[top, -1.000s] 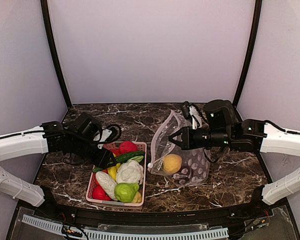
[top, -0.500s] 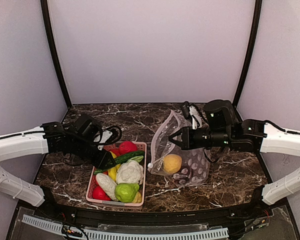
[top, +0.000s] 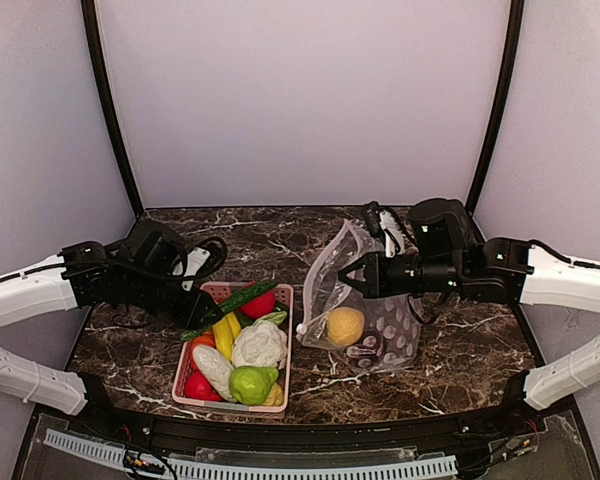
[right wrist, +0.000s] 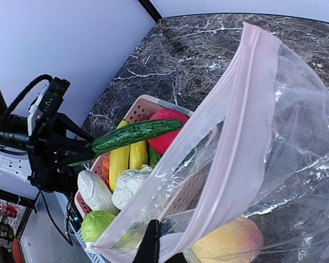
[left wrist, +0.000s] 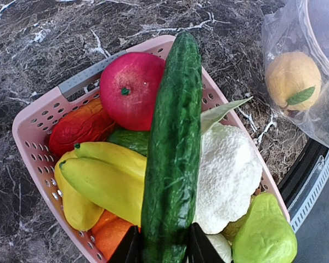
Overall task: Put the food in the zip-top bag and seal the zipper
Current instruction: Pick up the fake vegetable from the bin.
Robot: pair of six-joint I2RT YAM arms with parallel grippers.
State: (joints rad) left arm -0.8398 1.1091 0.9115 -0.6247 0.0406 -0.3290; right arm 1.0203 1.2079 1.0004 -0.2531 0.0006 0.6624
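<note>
— While the left arm is drawing back from the basket, what am I supposed to be noting?

— I am reporting one change. A second ago the left pincer (left wrist: 163,251) was standing spread around the near end of the green cucumber (left wrist: 172,148), which was lying across the produce in the pink basket (left wrist: 88,76). It is now pinching that end. The cucumber is riding clear of the pile, tilted, with its far tip hanging over the red fruit (left wrist: 131,82).

— And the rest of the food?

— The banana (left wrist: 104,175) and the cauliflower (left wrist: 227,175) are sitting in the basket as before. The yellow-orange ball (top: 344,326) is lying low inside the zip-top bag (top: 385,335).

— Is the bag standing ready?

— The right pincer (top: 352,275) is pressed together on the bag's mouth edge, holding it raised off the surface (top: 460,350), with no change there. The two sides of the pink zipper (right wrist: 236,109) are standing apart, so the mouth is gaping toward the basket.

— Your judgement?

— I am judging the pick as made and the carry as beginning. The cucumber is long and gripped at one end only, so I am expecting it to need leading tip-first into the mouth. A swing could be catching the rim. With most of the food outside the bag, sealing is looking well off.
</note>
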